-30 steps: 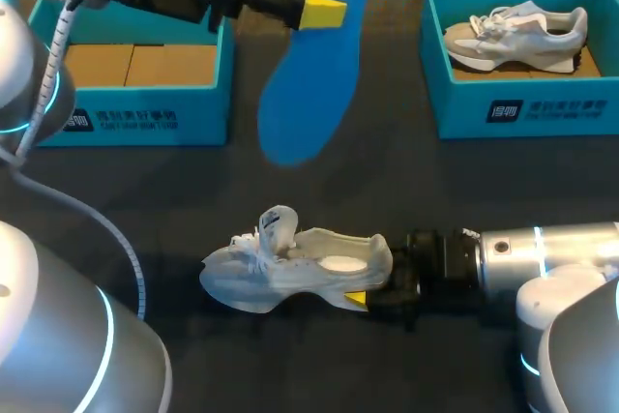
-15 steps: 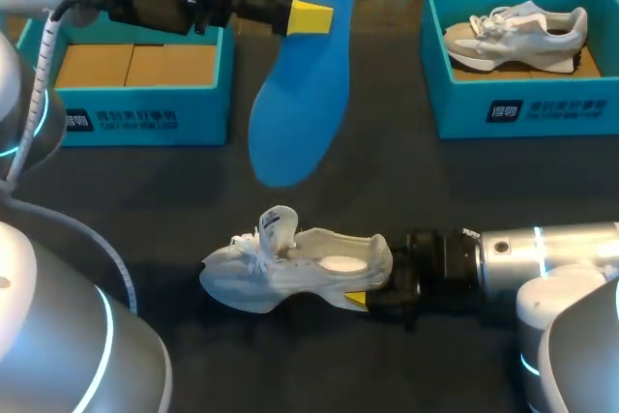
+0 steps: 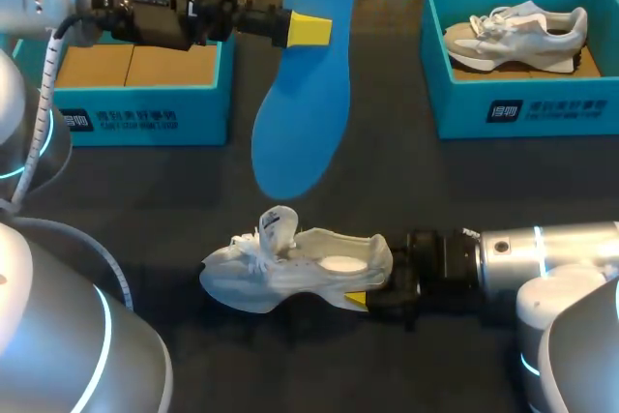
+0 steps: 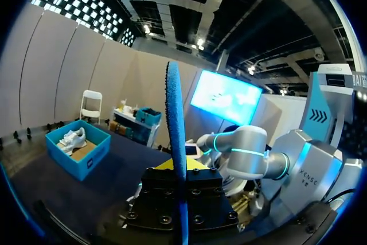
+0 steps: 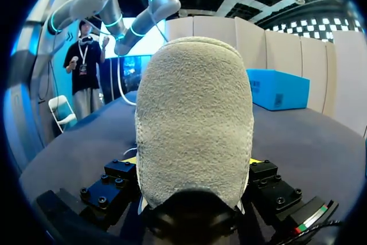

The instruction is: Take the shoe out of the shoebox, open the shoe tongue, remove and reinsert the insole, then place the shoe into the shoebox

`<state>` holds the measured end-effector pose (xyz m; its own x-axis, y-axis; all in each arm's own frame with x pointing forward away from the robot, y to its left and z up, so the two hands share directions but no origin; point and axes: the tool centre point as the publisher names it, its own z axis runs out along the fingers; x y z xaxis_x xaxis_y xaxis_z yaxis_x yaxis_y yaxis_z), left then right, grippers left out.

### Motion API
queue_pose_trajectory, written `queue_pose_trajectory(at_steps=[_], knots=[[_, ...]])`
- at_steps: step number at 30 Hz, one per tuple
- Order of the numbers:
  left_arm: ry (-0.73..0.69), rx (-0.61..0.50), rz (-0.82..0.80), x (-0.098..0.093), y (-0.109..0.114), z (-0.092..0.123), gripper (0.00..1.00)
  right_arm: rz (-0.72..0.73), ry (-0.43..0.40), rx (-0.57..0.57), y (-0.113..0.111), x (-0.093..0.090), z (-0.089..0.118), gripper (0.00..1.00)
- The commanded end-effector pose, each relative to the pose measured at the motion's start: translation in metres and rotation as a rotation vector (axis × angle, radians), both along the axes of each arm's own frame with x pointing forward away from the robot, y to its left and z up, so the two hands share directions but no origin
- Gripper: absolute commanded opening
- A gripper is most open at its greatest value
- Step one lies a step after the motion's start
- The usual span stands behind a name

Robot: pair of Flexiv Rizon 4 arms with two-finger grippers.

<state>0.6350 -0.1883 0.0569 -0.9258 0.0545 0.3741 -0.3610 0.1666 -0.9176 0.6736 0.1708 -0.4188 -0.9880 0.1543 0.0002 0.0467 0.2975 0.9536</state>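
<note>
white shoes two, teal shoeboxes two, blue insole one.

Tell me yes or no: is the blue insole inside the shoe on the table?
No, the blue insole hangs from the left gripper, in the air above the shoe.

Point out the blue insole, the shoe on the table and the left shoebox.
blue insole (image 3: pixel 302 108): head view, its middle.
shoe (image 3: pixel 290 278): head view, its side.
left shoebox (image 3: pixel 198 119): head view, front wall.

shoe x2, box x2, insole x1
</note>
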Motion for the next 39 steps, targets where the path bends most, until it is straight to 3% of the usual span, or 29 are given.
queue_pose_trajectory(at_steps=[1, 9, 19, 29, 33, 39], knots=[[0.0, -0.001, 0.001, 0.0, -0.001, -0.001, 0.0, 0.003, 0.009, -0.025, -0.004, -0.002, 0.005, 1.0], [0.0, -0.001, 0.001, 0.0, -0.001, -0.001, 0.0, 0.008, 0.015, -0.097, -0.018, -0.002, 0.019, 1.0], [0.0, -0.001, 0.001, 0.0, -0.001, -0.001, 0.0, 0.007, 0.15, -0.443, -0.041, 0.0, 0.049, 1.0], [0.0, -0.001, 0.001, 0.0, -0.001, -0.001, 0.0, 0.038, 0.175, -0.732, -0.045, -0.006, 0.076, 1.0], [0.0, -0.001, 0.001, 0.0, -0.001, -0.001, 0.0, 0.034, 0.21, -0.931, -0.042, -0.01, 0.081, 1.0], [0.0, -0.001, 0.001, 0.0, -0.001, -0.001, 0.0, 0.036, 0.214, -0.946, -0.042, -0.011, 0.082, 1.0]])
